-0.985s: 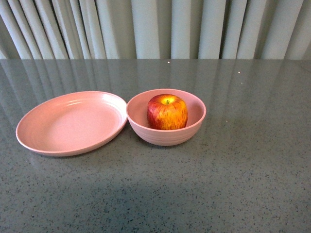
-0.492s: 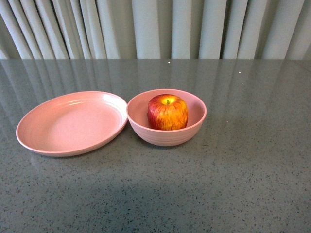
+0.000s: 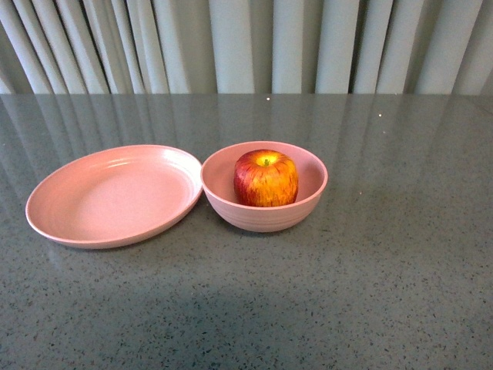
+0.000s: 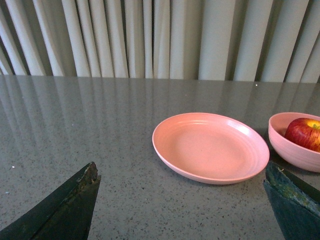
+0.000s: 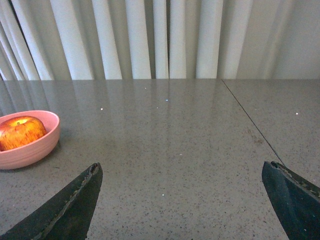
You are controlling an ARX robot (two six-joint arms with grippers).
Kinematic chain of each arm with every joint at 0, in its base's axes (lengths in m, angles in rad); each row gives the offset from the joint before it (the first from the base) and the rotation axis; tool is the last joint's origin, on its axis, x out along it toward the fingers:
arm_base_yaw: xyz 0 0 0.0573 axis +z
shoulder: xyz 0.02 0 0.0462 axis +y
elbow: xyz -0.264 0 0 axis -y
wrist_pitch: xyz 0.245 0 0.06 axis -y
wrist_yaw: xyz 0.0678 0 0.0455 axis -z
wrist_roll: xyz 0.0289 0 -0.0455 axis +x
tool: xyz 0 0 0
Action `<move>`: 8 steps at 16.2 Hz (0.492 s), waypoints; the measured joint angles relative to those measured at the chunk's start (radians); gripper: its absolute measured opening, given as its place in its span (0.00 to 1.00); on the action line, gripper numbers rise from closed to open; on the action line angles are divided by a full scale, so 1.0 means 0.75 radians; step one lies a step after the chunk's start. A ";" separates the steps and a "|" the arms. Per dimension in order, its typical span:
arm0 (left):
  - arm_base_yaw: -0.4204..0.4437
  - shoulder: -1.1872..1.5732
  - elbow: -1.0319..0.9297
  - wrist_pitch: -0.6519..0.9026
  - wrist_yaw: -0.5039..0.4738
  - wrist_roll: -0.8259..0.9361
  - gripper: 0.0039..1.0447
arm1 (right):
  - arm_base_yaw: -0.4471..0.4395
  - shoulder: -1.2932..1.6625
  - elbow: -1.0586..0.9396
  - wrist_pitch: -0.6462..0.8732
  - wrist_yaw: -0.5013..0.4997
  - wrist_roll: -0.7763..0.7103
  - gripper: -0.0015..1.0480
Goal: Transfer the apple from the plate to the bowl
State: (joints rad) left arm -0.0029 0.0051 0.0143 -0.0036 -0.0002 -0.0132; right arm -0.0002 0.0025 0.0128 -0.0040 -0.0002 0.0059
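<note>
The red apple (image 3: 266,177) with yellow streaks sits upright inside the deep pink bowl (image 3: 231,208) at the table's middle. The shallow pink plate (image 3: 108,196) lies empty just left of the bowl, its rim touching it. Neither arm shows in the front view. In the left wrist view my left gripper (image 4: 182,172) is open and empty, low over the table in front of the plate (image 4: 210,147), with the bowl (image 4: 285,147) and apple (image 4: 305,132) beyond. In the right wrist view my right gripper (image 5: 182,172) is open and empty, away from the bowl (image 5: 30,150) and apple (image 5: 20,131).
The grey speckled tabletop (image 3: 385,270) runs back to a pale pleated curtain (image 3: 246,46). A thin seam in the table (image 5: 250,120) shows in the right wrist view.
</note>
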 joint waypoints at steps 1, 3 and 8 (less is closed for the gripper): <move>0.000 0.000 0.001 0.000 0.000 0.001 0.94 | 0.000 0.000 0.000 0.000 0.000 0.000 0.94; 0.000 0.000 0.001 0.000 0.000 0.000 0.94 | 0.000 0.000 0.000 0.000 0.000 0.000 0.94; 0.000 0.000 0.001 0.000 0.000 0.001 0.94 | 0.000 0.000 0.000 0.000 0.000 0.000 0.94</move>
